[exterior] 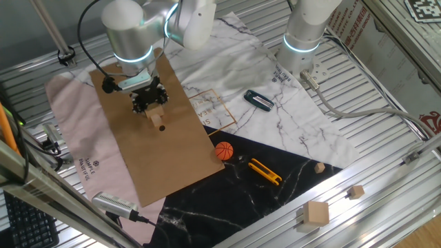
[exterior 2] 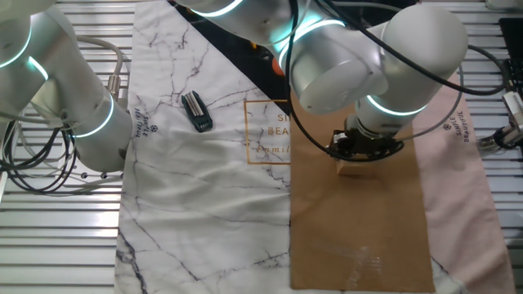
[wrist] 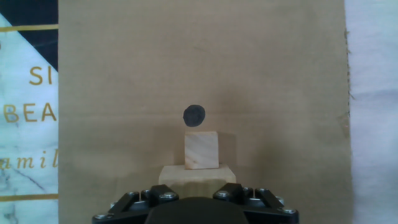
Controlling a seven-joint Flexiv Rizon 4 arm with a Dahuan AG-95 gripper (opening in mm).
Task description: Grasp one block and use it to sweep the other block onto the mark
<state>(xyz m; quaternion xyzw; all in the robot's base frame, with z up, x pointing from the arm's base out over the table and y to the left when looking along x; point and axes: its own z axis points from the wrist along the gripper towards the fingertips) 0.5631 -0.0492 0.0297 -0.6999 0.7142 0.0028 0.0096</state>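
Note:
In the hand view the larger tan block sits between my gripper's jaws, low over the brown paper. The tiny tan cube stands right against the block's far face. The black dot mark lies just beyond the cube, almost touching its far edge. In one fixed view my gripper holds the block close to the mark. In the other fixed view the block shows under the gripper; the cube and the mark are hidden there.
The brown paper sheet lies over a pink cloth and marble-print cloth. An orange ball, a yellow tool and a black clip lie to the right. Spare wooden blocks sit on the table's ribbed edge. A second arm's base stands behind.

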